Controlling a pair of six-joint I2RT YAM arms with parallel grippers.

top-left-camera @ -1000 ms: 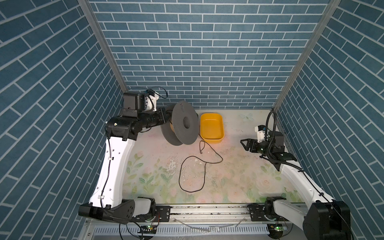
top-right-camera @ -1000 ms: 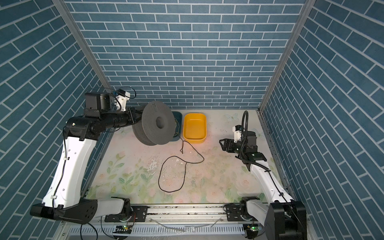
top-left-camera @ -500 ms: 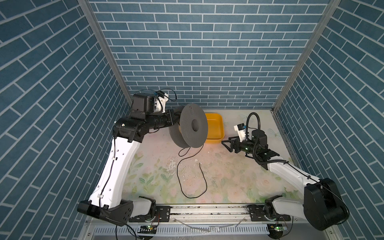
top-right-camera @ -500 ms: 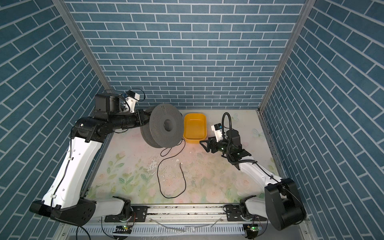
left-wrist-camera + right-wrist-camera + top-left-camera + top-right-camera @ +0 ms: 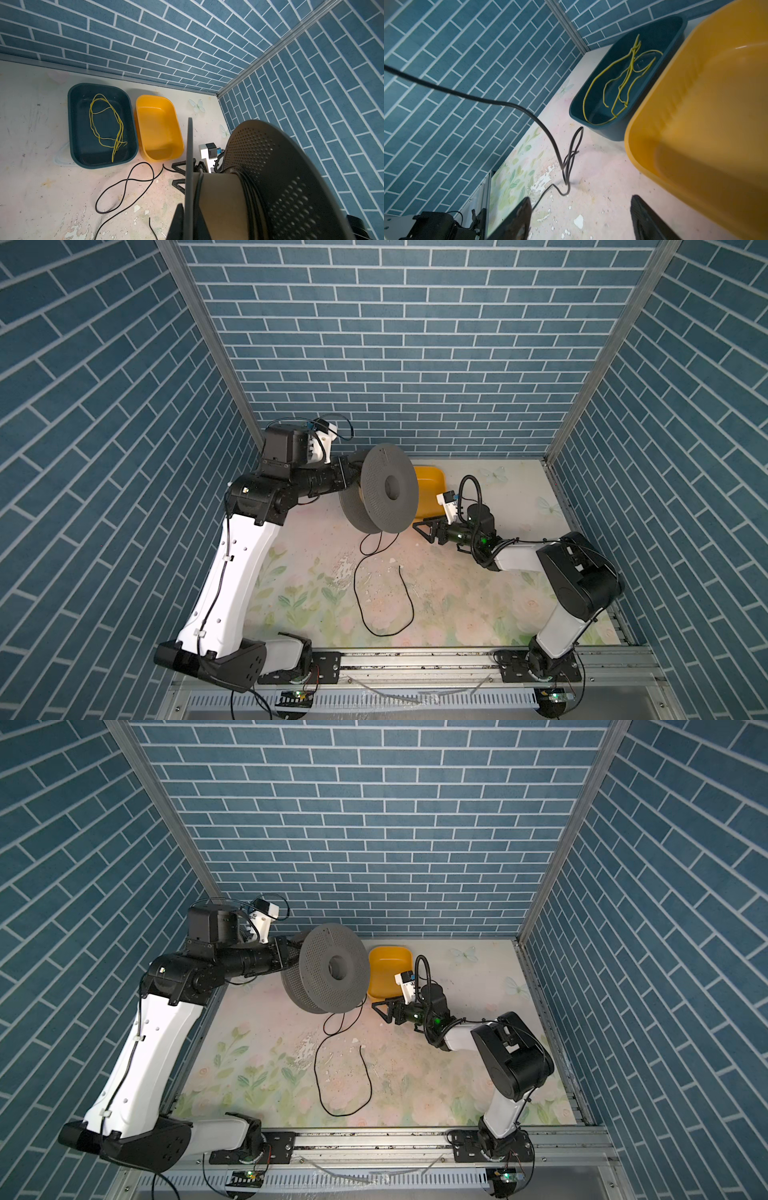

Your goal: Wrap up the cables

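Left end effector [image 5: 350,473] is being held shut on a flange of the grey spool [image 5: 388,489]. That spool is being held up clear of the tabletop [image 5: 457,605], with its axis roughly level and its perforated face turned toward the right arm. In the left wrist view the gripped flange is being seen edge-on, with a black finger [image 5: 178,220] on each side of it.

The cable [image 5: 354,588] is being shown partly wound. A few black turns are lying round the hub. From the underside of the spool the rest is hanging down to the tabletop, where it is lying in a small loop and then a larger open loop, its free end loose near the middle.

The right end effector [image 5: 422,531] is being held open, its jaws well apart and nothing being gripped between them. It is hovering low, just beside the lower rim of the spool and in front of the yellow bin [image 5: 432,489]. In the right wrist view the cable is being seen passing close by one of its fingers [image 5: 521,216], but whether it is being touched cannot be told.

A blue bin [image 5: 99,164] is standing beside the yellow one by the back wall, and a yellow-green wire [image 5: 90,120] is lying inside it.
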